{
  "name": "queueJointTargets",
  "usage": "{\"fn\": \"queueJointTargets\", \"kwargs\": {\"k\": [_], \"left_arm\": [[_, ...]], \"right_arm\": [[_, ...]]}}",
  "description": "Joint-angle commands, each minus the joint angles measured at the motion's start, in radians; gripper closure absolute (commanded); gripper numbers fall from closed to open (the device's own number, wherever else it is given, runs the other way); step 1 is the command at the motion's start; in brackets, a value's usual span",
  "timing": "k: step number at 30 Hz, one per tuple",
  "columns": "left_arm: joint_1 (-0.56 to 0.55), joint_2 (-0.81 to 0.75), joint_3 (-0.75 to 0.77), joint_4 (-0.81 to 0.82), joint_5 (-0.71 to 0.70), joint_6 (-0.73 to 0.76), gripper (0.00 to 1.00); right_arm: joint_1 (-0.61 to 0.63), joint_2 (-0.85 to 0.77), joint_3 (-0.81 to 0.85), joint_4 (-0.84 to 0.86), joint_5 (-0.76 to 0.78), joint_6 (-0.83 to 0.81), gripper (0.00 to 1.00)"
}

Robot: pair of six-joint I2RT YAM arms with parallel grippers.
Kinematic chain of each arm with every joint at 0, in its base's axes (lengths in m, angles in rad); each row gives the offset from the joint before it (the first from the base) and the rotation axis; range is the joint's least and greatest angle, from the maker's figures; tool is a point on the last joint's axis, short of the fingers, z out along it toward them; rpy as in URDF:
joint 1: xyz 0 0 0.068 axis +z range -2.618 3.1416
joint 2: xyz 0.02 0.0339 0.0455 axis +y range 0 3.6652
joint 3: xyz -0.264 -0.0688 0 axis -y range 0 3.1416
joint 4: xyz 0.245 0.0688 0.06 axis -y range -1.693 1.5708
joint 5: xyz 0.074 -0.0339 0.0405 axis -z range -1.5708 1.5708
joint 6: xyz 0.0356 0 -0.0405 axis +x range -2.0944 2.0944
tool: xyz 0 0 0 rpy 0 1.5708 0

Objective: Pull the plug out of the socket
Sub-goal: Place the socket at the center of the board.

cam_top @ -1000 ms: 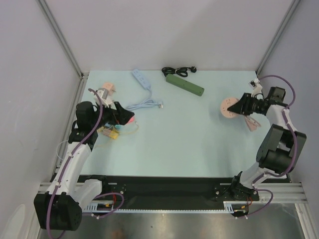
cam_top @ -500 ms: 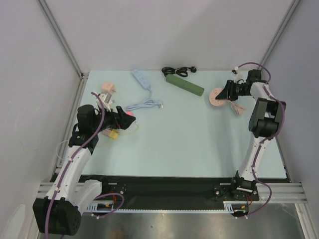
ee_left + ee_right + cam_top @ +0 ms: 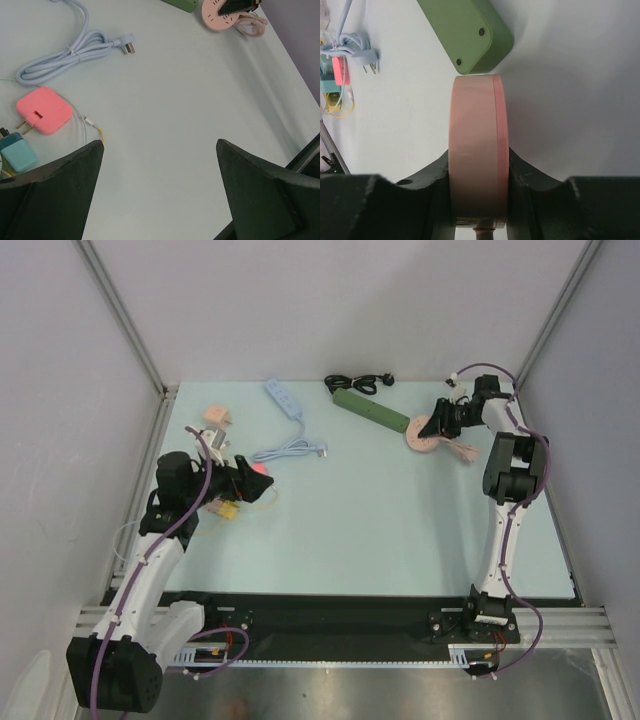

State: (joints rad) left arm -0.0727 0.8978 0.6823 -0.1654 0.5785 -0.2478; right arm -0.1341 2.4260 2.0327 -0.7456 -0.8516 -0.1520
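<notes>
No legible text, as far as visible

Your pale mint table [image 3: 380, 520] carries a green oblong power strip [image 3: 371, 411], a light-blue power strip [image 3: 284, 398] with a coiled cable, and a pink square plug adapter [image 3: 44, 110].

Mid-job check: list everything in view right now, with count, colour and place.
socket: 1, pink, round, far right, held edge-on
green strip: 1, green, far centre, its end by the socket
black cable: 1, black, coiled behind the green strip
blue strip: 1, pale blue, far left of centre, cable bundled nearer
pink adapter: 1, pink, left side
teal adapter: 1, teal, beside the pink adapter
yellow cable: 1, yellow, left edge
left gripper: open, above the table
right gripper: shut on the socket
</notes>
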Motion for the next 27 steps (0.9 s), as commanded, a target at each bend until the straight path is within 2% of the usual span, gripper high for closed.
{"fn": "queueJointTargets", "kwargs": {"k": [1, 2, 4, 5, 9, 11, 17, 20, 24, 25, 27], "left_arm": [[-0.009, -0.002, -0.004, 0.044, 0.024, 0.03, 0.0], [-0.009, -0.003, -0.006, 0.046, 0.024, 0.03, 0.0], [-0.009, -0.005, -0.007, 0.049, 0.027, 0.028, 0.0], [-0.009, -0.007, -0.007, 0.05, 0.027, 0.03, 0.0], [-0.009, -0.014, -0.01, 0.055, 0.02, 0.03, 0.01], [-0.009, -0.014, -0.012, 0.056, 0.021, 0.03, 0.0], [-0.009, -0.022, -0.013, 0.055, 0.004, 0.033, 0.0], [-0.009, -0.026, -0.013, 0.053, -0.022, 0.035, 0.0], [-0.01, -0.049, -0.015, 0.046, -0.084, 0.038, 0.0], [-0.01, -0.054, -0.013, 0.041, -0.103, 0.036, 0.0], [-0.012, -0.066, -0.013, 0.033, -0.159, 0.038, 0.0]], "right_arm": [[-0.009, 0.005, 0.06, -0.018, 0.034, -0.001, 0.61], [-0.009, 0.002, 0.064, -0.024, 0.043, -0.012, 0.52], [-0.015, -0.007, 0.064, -0.028, 0.077, -0.017, 0.43], [-0.016, -0.021, 0.063, -0.026, 0.088, -0.024, 0.34], [-0.036, -0.061, 0.063, -0.018, 0.153, -0.04, 0.2], [-0.044, -0.077, 0.063, -0.012, 0.17, -0.047, 0.16], [-0.065, -0.172, 0.044, -0.015, 0.278, -0.112, 0.13], [-0.07, -0.277, -0.026, -0.006, 0.309, -0.156, 0.11], [-0.071, -0.487, -0.262, 0.086, 0.336, -0.196, 0.09], [-0.073, -0.587, -0.317, 0.13, 0.341, -0.204, 0.07], [-0.078, -0.689, -0.484, 0.173, 0.344, -0.204, 0.06]]}}
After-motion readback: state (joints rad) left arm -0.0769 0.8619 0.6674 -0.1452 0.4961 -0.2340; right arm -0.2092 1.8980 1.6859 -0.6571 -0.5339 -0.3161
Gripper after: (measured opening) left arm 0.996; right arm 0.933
